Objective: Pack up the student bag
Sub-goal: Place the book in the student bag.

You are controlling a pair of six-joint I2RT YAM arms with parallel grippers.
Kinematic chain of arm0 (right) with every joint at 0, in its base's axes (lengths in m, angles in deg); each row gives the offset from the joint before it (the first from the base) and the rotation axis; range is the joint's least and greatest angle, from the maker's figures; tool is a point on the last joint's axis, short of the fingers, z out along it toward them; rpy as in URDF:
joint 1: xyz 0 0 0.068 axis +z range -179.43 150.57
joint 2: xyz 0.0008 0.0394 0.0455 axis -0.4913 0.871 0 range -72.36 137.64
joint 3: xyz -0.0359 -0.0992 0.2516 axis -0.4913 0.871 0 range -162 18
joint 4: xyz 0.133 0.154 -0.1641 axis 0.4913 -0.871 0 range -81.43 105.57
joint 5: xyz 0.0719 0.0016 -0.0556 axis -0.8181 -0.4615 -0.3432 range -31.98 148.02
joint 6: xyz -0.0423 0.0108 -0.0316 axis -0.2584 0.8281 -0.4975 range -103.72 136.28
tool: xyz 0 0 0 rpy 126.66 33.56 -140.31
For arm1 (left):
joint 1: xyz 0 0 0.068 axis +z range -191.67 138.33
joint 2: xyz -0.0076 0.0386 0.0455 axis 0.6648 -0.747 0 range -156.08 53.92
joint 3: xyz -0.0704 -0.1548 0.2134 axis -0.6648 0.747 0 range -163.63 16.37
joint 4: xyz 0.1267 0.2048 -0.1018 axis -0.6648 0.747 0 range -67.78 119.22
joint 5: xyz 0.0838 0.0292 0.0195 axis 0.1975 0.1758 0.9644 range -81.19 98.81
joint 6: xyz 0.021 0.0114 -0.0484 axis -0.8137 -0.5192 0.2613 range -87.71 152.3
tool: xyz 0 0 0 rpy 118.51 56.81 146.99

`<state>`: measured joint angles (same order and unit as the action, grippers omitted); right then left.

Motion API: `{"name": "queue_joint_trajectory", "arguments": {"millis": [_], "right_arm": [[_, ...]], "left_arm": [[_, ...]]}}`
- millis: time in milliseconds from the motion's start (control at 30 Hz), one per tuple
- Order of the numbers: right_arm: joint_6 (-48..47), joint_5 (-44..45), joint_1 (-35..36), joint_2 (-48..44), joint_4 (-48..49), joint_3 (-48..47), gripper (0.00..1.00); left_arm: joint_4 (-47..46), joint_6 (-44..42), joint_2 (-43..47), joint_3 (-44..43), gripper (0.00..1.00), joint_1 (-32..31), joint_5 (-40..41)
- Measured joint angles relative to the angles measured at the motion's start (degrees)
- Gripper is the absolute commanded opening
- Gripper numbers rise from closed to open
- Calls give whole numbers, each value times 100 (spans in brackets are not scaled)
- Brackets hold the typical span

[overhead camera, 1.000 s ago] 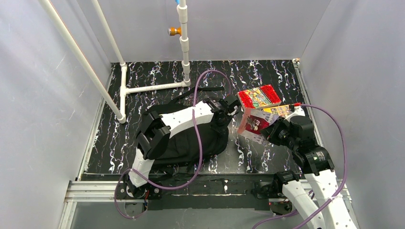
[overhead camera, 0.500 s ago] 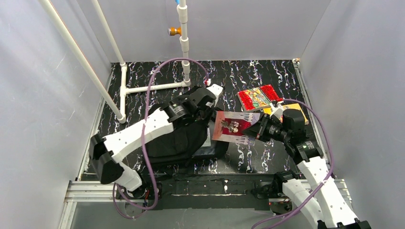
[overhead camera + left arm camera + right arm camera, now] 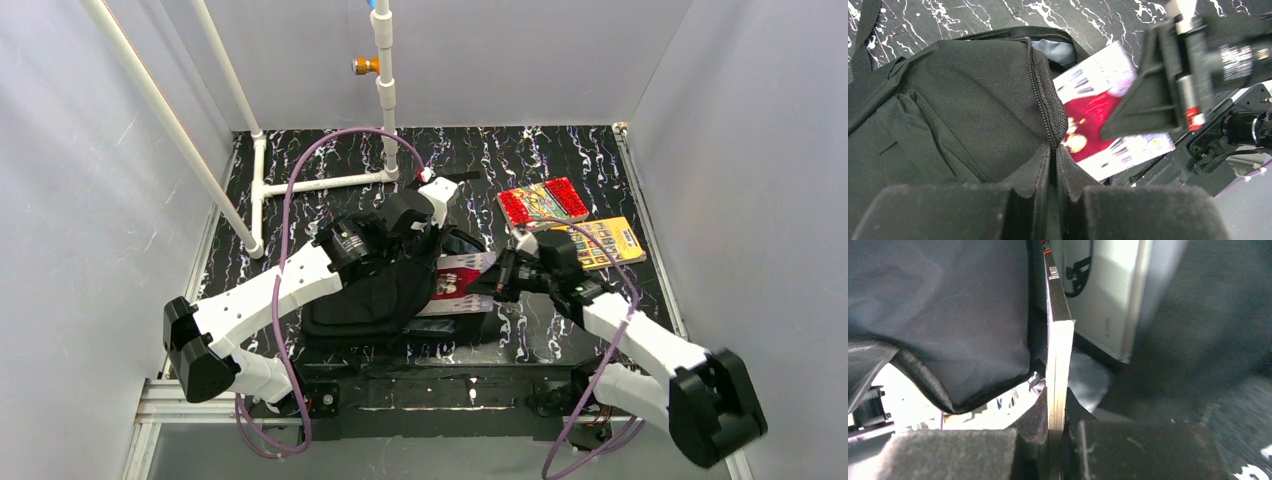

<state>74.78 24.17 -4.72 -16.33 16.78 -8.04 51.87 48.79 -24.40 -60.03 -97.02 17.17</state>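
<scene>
The student bag (image 3: 365, 295) lies black and soft in the middle of the table. My left gripper (image 3: 441, 243) is shut on the zipper edge (image 3: 1050, 145) of its opening and holds that flap up. A thin book with a red and white cover (image 3: 455, 285) lies flat, its left part inside the bag's mouth. My right gripper (image 3: 498, 281) is shut on the book's right end. In the right wrist view the book's page edge (image 3: 1058, 355) runs straight between the jaws, with the bag's grey lining (image 3: 948, 310) to its left. The left wrist view shows the book (image 3: 1093, 112) beside the lifted flap.
A red book (image 3: 543, 203) and a yellow book (image 3: 603, 241) lie on the black marbled table (image 3: 560, 330) at the right, behind my right arm. A white pipe frame (image 3: 300, 185) stands at the back left. Grey walls close in on both sides.
My right arm swung left with the book, from beside the red book to the bag's mouth, laying it flat. My left arm drew back up to the left and raised the bag's edge.
</scene>
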Motion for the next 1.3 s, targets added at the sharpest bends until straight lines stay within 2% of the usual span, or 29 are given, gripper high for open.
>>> {"name": "queue_joint_trajectory", "arguments": {"millis": [133, 200, 367, 433, 500, 633, 800, 967, 1133, 1300], "right_arm": [[164, 280, 861, 1043, 734, -343, 3], [372, 420, 1104, 1622, 1285, -415, 26], [726, 557, 1558, 3171, 2490, -968, 59], [708, 570, 1644, 3324, 2688, -1104, 70], [505, 688, 1663, 3220, 2603, -1167, 76], [-192, 1196, 1650, 2643, 1657, -1294, 86], [-931, 1899, 1639, 1735, 308, -1342, 87], [-1226, 2245, 1622, 1412, -376, -1353, 86], [-1298, 2310, 1633, 1766, -382, -1360, 83], [-1357, 2197, 1720, 2719, -79, -1508, 70]], "left_arm": [[-42, 20, 37, 7, 0, 0, -131], [-66, 48, 85, 22, 0, 0, -170], [-118, 136, 260, 114, 0, 0, -190], [-116, 144, 291, 114, 0, 0, -188], [-96, 142, 315, 114, 0, 0, -179], [-87, 129, 380, 136, 0, 0, -164], [-83, 111, 407, 181, 0, 0, -166], [-83, 83, 407, 181, 0, 0, -168], [-85, 105, 407, 190, 0, 0, -186], [-103, 203, 407, 236, 0, 0, -282]]}}
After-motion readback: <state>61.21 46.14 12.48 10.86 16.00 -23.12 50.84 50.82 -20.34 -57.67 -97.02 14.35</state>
